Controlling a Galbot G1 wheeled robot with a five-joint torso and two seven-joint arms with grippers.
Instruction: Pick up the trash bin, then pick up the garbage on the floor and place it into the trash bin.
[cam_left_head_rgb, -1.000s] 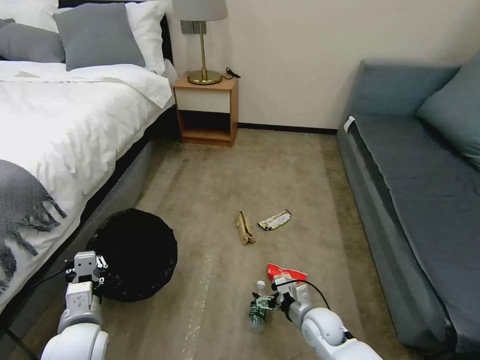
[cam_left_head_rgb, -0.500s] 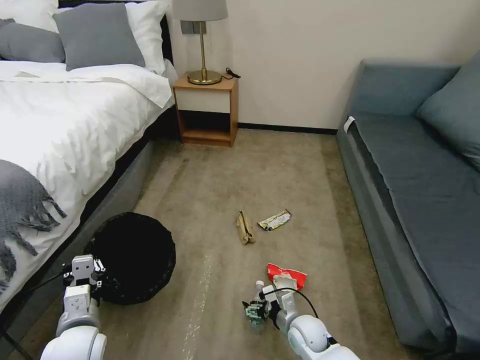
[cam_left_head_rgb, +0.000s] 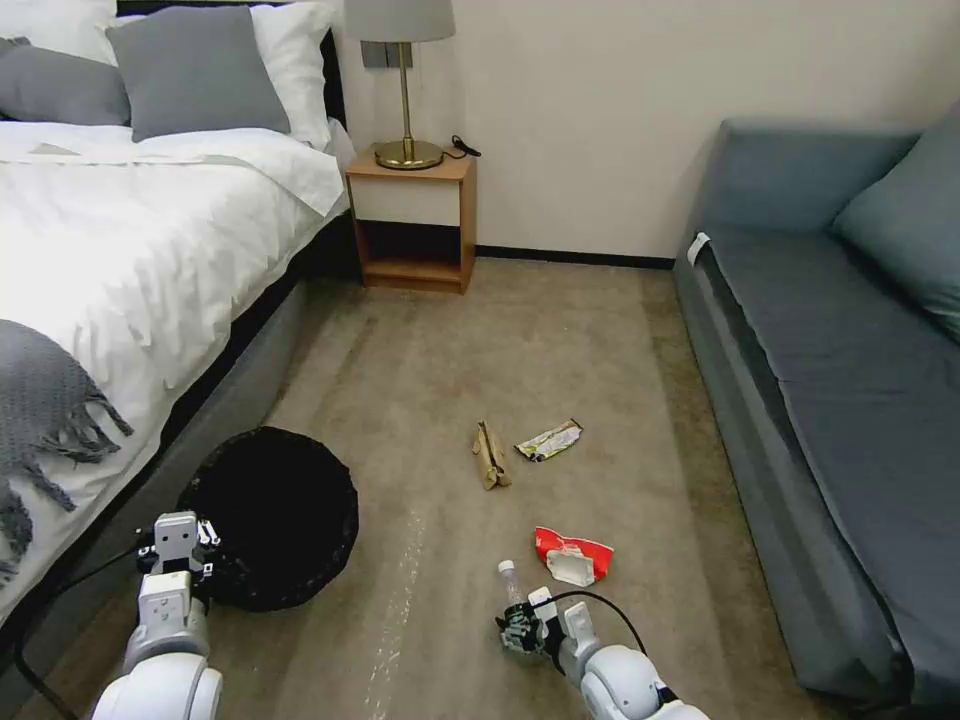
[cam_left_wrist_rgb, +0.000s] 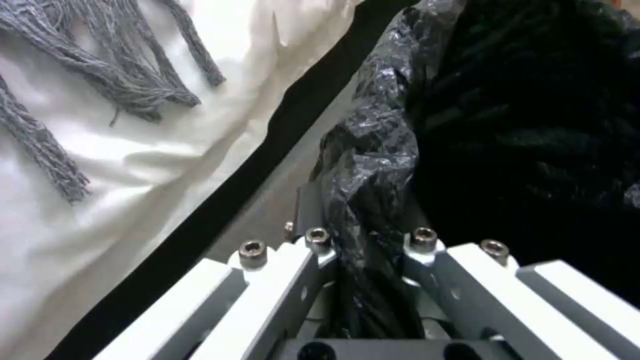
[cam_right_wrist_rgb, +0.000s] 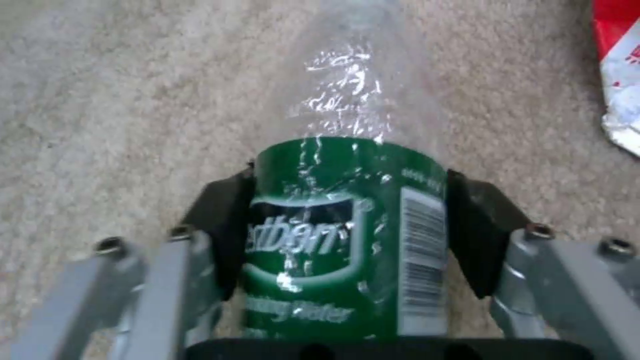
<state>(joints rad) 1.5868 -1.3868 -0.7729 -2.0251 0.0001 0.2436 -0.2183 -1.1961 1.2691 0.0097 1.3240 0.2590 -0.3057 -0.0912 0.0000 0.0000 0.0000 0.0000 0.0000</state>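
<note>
Bottle (cam_left_head_rgb: 511, 592) has the right end effector (cam_left_head_rgb: 518, 632) closing on it.

Bin (cam_left_head_rgb: 268, 520) at 8 o'clock, beside bed (cam_left_head_rgb: 130, 260). Bottle (cam_left_head_rgb: 514, 608) at 6, packet (cam_left_head_rgb: 572, 556) just behind at 5. Two wrappers (cam_left_head_rgb: 489, 456) (cam_left_head_rgb: 549, 439) near centre, side by side. Nightstand (cam_left_head_rgb: 412, 218) at 12, sofa (cam_left_head_rgb: 840, 380) at 3.

I see a clear bottle (cam_right_wrist_rgb: 347, 200) with green label, white barcode patch. Red-white packet (cam_left_head_rgb: 571, 556) and brown wrapper (cam_left_head_rgb: 489, 456) on beige carpet (cam_left_head_rgb: 560, 340); bin liner (cam_left_head_rgb: 270, 515) crinkled glossy black.
</note>
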